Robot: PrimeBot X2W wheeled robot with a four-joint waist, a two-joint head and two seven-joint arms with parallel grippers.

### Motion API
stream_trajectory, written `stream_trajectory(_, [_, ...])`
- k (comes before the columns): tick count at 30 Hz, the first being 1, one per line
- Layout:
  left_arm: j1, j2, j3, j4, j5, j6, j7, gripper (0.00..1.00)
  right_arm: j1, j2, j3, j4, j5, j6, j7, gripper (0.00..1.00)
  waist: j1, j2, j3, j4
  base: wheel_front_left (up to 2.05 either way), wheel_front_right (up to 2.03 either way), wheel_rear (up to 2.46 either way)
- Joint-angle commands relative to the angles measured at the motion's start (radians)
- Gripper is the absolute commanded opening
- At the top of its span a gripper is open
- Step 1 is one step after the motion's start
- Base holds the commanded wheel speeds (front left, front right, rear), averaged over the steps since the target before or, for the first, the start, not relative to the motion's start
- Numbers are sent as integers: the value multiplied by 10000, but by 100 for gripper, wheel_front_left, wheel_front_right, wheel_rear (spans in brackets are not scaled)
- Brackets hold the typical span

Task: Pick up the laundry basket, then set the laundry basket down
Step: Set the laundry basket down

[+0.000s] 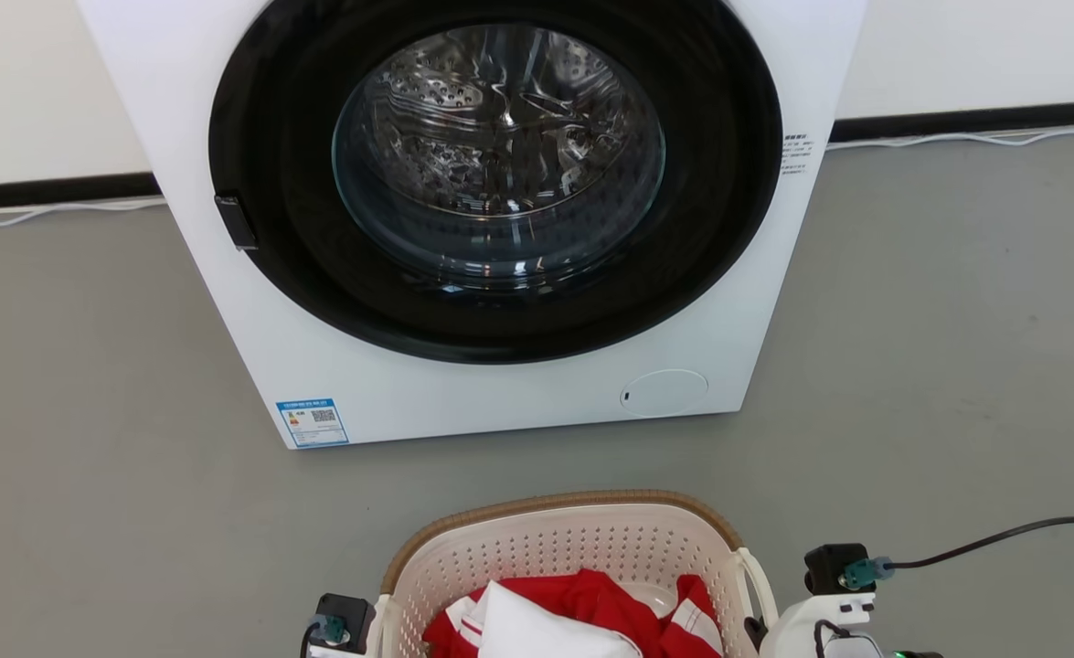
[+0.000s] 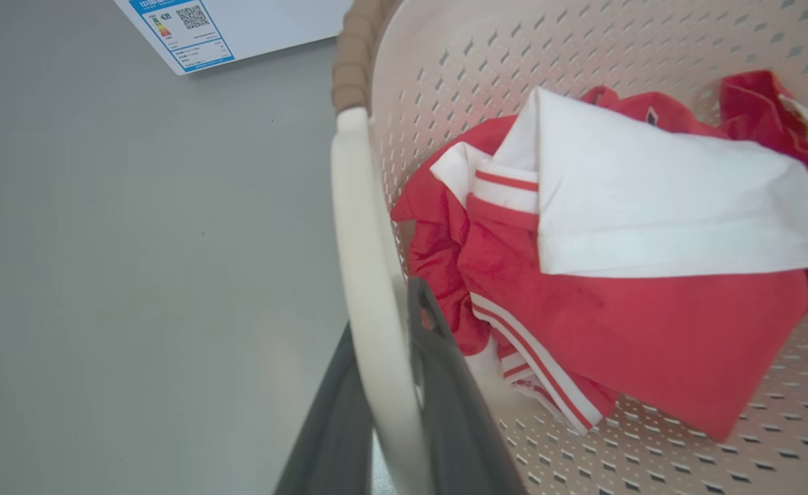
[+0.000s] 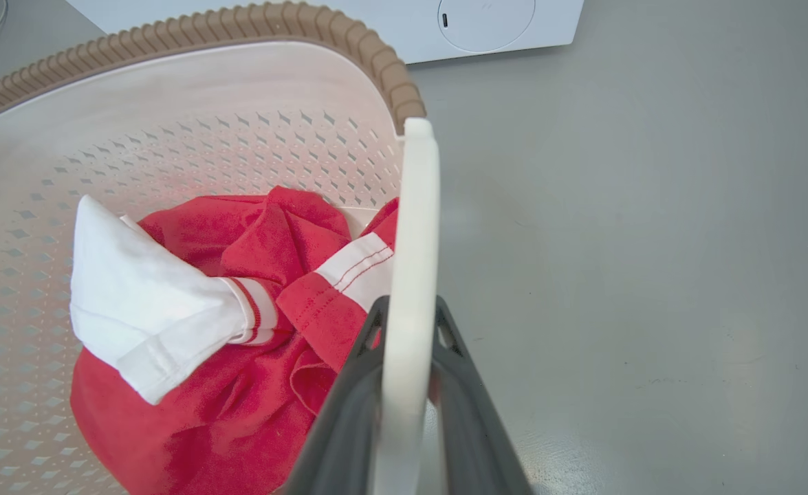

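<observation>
Since the left hand (image 2: 383, 323) is closed around the left loop handle (image 2: 359, 227) and the right hand (image 3: 409, 309) around the right loop handle (image 3: 417, 206), the laundry basket (image 1: 546, 548) of red-and-white clothes (image 1: 591, 594) is gripped evenly, likely to keep it level, near the robot, before the washing machine (image 1: 463, 402).

Washer (image 1: 463, 393) on gry floor (image 1: 89, 411); blue label (image 1: 312, 422) at its btm-L corner; red/wht clothes (image 1: 591, 589) in front; wht cable (image 1: 920, 141) behind.

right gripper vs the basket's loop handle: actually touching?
Touching. The right wrist view shows the right gripper with its jaws closed on the white handle of the laundry basket, pressing it from both sides.
</observation>
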Motion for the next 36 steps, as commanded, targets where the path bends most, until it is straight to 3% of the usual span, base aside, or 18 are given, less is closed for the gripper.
stream_trajectory(1, [-274, 5, 40, -121, 14, -110, -184, 0, -486, 61, 185, -178, 68, 17, -249, 0, 0, -1, 63, 0, 0, 0, 0])
stream_trajectory(8, [-766, 41, 49, -121, 49, 12, -368, 0, -790, 61, 441, -418, 307, 17, -567, 0, 0, -1, 772, 26, 0, 0, 0])
stream_trajectory(24, [-3142, 252, 294, -128, 317, 683, -793, 0, -2835, 61, 786, -521, 486, 17, -1954, 0, 0, -1, 3805, 6, 0, 0, 0])
stream_trajectory(36, [-4584, 583, 1236, -1184, 1174, 1254, -816, 0, -4435, 61, 548, -268, 85, 17, -2376, 0, 0, -1, 5947, 159, 0, 0, 0])
